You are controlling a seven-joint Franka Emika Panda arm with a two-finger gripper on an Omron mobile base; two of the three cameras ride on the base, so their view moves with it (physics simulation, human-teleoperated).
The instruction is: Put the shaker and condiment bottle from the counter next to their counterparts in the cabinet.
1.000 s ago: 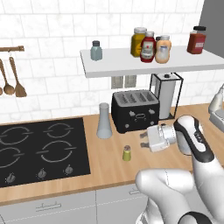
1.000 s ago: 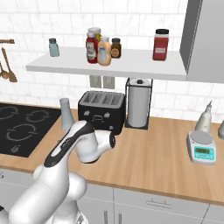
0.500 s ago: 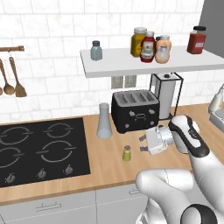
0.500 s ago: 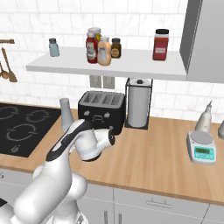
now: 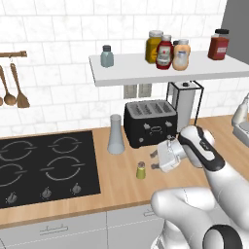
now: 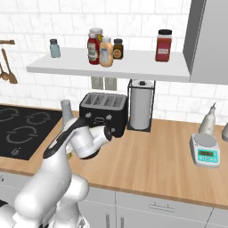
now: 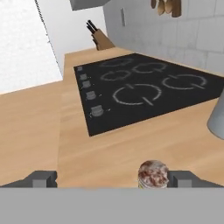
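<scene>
Step in hand: reaching for the shaker (image 5: 141, 169), not yet gripped. Pale wooden table (image 5: 121, 187), smooth and flat, under the jaws. Jaws (image 7: 112, 178) fully spread, empty. Tiny olive cylinder with speckled reddish-brown and white cap, upright between the fingertips (image 7: 41, 178), nearer one side. Next, probably: advance slightly, then close.

Even bright rendered light, soft shadows; hand view coarse, perhaps slightly blurred.
</scene>
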